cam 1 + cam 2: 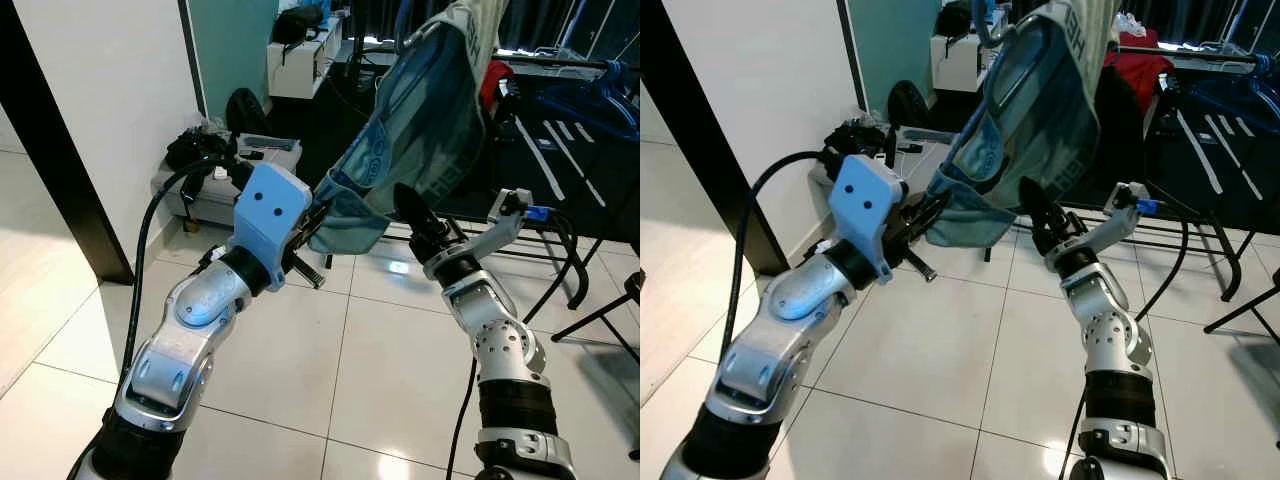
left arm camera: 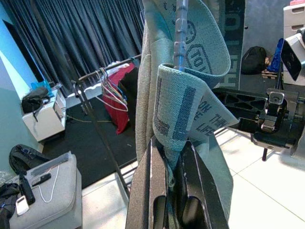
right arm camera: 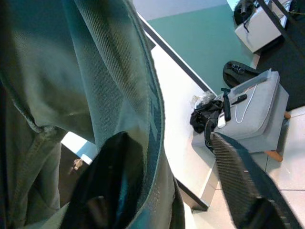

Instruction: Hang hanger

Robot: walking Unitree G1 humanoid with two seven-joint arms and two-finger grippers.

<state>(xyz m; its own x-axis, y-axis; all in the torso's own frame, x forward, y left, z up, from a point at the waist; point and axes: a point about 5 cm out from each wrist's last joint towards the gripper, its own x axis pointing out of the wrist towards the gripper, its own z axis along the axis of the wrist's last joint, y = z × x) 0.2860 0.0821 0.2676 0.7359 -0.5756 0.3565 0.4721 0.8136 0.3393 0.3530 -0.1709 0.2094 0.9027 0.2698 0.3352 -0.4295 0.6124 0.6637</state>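
The left pincer (image 1: 312,222) is raised in front of the robot, its two black fingers (image 2: 157,191) pressed together on the lower hem of a grey-green shirt (image 1: 430,110). The right pincer (image 1: 1032,205) is raised just beside it, its fingers spread, one finger (image 3: 112,186) tucked against the inside of the cloth and the other (image 3: 240,181) standing free in the air. The shirt hangs from a pale blue hanger (image 2: 180,38) whose ridged bar runs down inside the collar; its hook is up near the top of the head views and where it rests cannot be told. Behind the shirt stands a dark clothes rack (image 1: 560,65) with a red garment (image 1: 493,80) on it. To the robot's left, a grey case (image 3: 257,105) sits against a white wall (image 1: 110,90), on a pale tiled floor (image 1: 380,370).
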